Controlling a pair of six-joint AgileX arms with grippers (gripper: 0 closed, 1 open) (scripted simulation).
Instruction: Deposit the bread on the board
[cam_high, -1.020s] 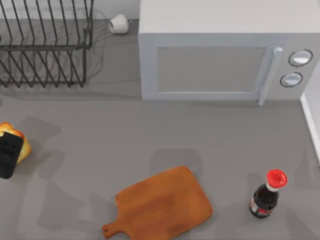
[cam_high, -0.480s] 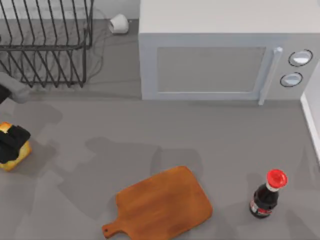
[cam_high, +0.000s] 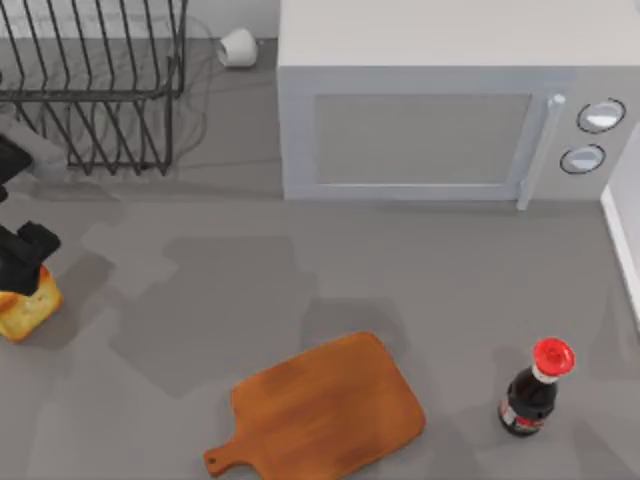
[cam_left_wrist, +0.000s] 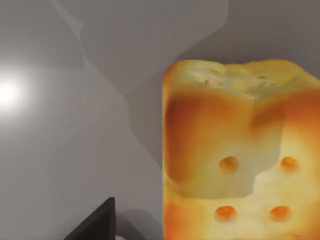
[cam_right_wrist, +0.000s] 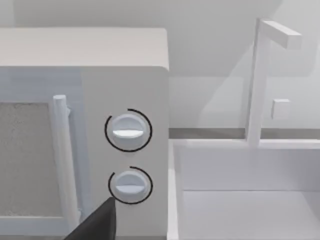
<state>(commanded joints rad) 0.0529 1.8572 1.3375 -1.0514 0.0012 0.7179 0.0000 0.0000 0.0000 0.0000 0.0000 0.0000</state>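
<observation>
One bread (cam_high: 25, 312) chunk sits upright under left claw (cam_high: 22, 262).

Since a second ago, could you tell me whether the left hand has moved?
Yes. The left hand has shifted up the top view, toward the dish rack, now sitting over the bread's far edge.

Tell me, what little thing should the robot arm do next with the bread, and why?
Probably lower the left gripper a bit more around the bread and close on it. The bread sits on the table at the far left, far from the board, so it needs grasping first.
</observation>
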